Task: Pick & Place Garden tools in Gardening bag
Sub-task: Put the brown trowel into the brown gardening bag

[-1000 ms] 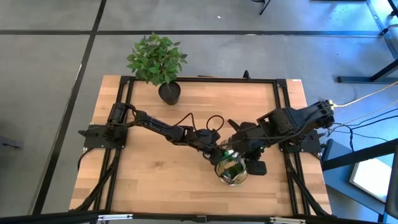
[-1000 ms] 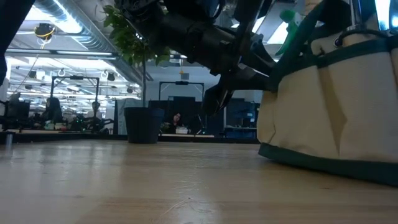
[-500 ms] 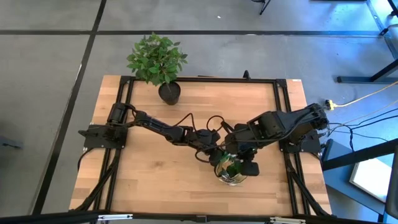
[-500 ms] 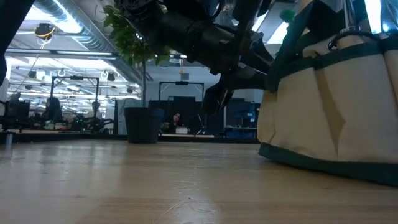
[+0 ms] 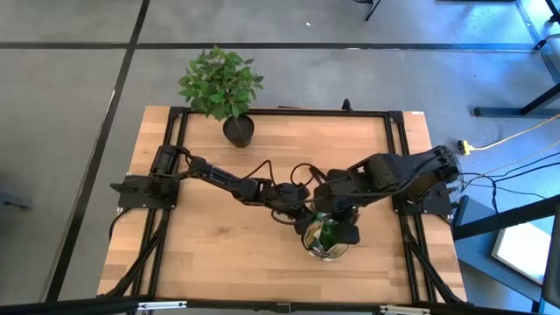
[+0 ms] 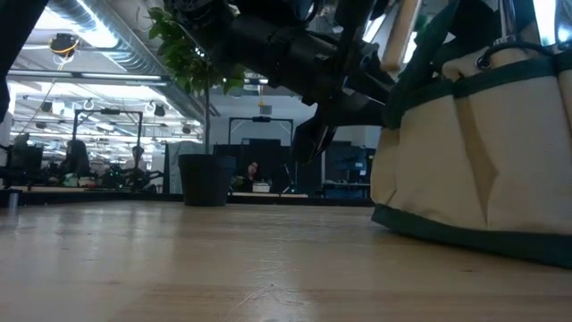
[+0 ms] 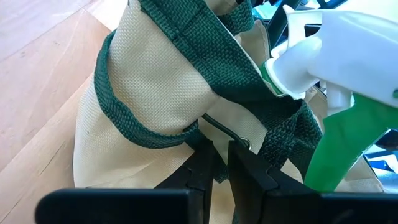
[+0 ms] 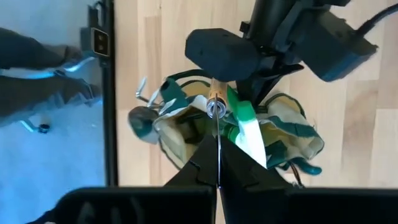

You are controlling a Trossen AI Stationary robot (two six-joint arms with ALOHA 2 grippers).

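Here, gardening bag (image 5: 327,242) sits well apart from plant pot (image 5: 238,130); spray bottle (image 7: 348,112) upright inside bag. Left gripper (image 7: 219,167) clamped on bag rim. Right gripper (image 8: 217,163) above bag, pinching wooden-handled tool (image 8: 216,106)

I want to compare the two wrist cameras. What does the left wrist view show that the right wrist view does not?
Only the left wrist view shows the left gripper shut on the gardening bag rim, seen close from the side. Only the right wrist view looks down into the bag, showing the right gripper shut on a thin metal tool over its opening. Both show the bag and the green spray bottle.
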